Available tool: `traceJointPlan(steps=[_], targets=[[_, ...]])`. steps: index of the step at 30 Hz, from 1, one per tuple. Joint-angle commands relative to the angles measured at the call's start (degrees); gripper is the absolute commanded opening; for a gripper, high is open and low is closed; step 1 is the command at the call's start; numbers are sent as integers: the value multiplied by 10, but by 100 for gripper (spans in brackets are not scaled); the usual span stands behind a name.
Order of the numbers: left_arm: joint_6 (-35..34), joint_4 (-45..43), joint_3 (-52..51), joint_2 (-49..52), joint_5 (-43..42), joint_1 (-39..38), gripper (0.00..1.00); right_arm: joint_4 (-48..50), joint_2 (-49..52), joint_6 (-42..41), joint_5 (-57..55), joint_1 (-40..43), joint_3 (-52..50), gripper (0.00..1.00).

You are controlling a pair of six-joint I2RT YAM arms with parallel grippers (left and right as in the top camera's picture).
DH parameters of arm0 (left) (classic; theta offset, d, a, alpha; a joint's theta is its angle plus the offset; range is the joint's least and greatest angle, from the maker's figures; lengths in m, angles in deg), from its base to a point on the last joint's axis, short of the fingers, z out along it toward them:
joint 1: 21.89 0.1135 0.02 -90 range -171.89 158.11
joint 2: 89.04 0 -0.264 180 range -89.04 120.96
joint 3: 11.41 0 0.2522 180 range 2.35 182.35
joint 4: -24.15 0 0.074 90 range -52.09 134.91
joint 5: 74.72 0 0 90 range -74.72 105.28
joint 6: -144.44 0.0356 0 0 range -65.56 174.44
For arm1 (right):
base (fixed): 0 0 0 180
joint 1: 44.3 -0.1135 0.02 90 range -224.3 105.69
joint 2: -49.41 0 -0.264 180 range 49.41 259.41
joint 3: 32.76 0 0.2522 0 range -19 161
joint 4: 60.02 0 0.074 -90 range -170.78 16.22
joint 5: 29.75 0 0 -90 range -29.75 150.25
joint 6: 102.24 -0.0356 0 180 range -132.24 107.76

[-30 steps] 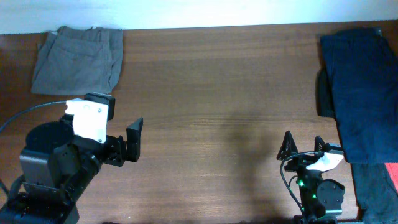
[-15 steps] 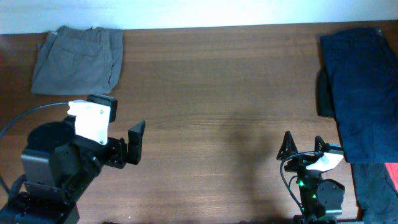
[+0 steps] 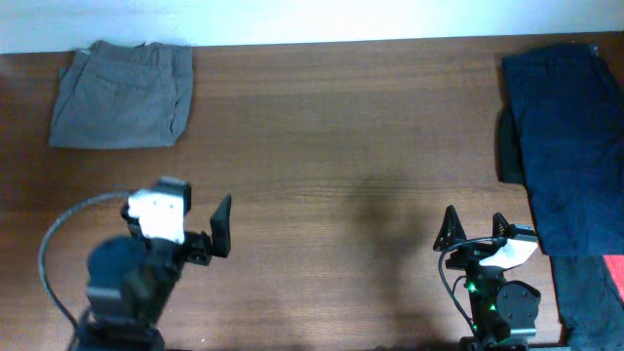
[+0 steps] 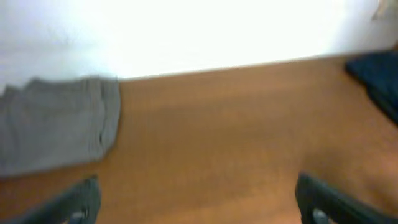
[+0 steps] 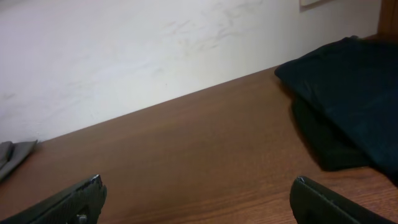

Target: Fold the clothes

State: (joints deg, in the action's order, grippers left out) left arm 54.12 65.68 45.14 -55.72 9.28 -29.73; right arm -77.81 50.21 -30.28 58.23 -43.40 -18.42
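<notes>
The grey-khaki clothes lie folded at the table's far left corner, also seen blurred in the left wrist view. A navy garment lies spread along the right edge, over a darker one. My left gripper hovers open over bare wood in front of the grey piece and holds nothing; one finger shows from above. My right gripper stands open near the front edge, left of the navy garment, with nothing between its fingers.
More dark cloth and a red patch lie at the front right corner. A white wall rises behind the table's far edge. The brown table top stretches between the two piles.
My left arm has shifted right and toward the front edge, away from the grey clothes, still open. The right arm and the garments have not moved.
</notes>
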Motion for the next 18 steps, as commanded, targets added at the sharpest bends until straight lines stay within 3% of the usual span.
traceJointPlan(steps=[1, 8, 18], targets=[[-5, -90, -107, -66, -5, 17, 99, -5, -5, 0, -1, -5, -3, 99], [-5, -258, -290, -177, -4, 62, 99, -5, -5, 1, -1, -5, -3, 99], [-3, -294, -405, -314, -18, 96, 99, -5, -5, 1, -1, -5, -3, 99]])
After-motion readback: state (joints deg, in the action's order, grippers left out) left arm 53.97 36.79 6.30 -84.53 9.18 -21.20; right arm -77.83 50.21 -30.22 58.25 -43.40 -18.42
